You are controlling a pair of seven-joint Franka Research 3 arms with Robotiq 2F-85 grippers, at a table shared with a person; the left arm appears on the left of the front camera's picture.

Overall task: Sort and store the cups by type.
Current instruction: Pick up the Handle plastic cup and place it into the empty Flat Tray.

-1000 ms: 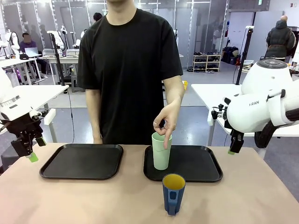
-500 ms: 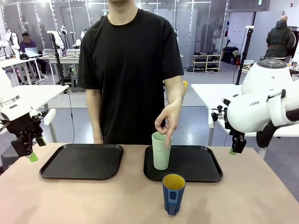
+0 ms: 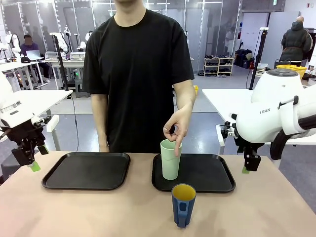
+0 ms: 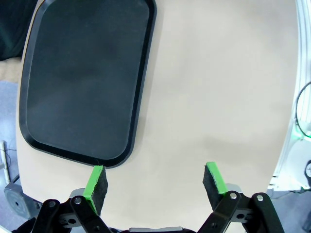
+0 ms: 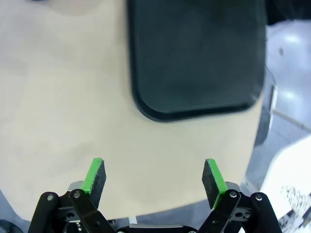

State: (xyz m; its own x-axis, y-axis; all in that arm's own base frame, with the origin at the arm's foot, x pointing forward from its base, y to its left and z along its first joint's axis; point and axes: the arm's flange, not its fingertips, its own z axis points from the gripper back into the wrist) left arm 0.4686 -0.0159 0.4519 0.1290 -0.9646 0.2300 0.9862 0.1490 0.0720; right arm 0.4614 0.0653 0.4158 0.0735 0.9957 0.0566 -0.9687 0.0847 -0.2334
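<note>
Two cups: pale-green tumbler (image 3: 171, 160) upright on right tray (image 3: 217, 174), person's hand (image 3: 176, 127) at its rim; blue mug (image 3: 183, 204) on table (image 3: 98, 212) at tumbler's 6 o'clock. Left gripper (image 4: 154, 170) wide open, empty, at left tray's (image 3: 86, 170) 9 o'clock; right gripper (image 5: 153, 165) likewise, at right tray's 3 o'clock.

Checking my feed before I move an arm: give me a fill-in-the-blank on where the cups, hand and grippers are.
The pale-green tumbler stands on the black tray at the robot's ____.
The dark-blue mug stands on the table, its inside coloured ____.
The person's hand is at the rim of the ____.
The left gripper and right gripper are both ____.
Missing: right; yellow; tumbler; open.
</note>
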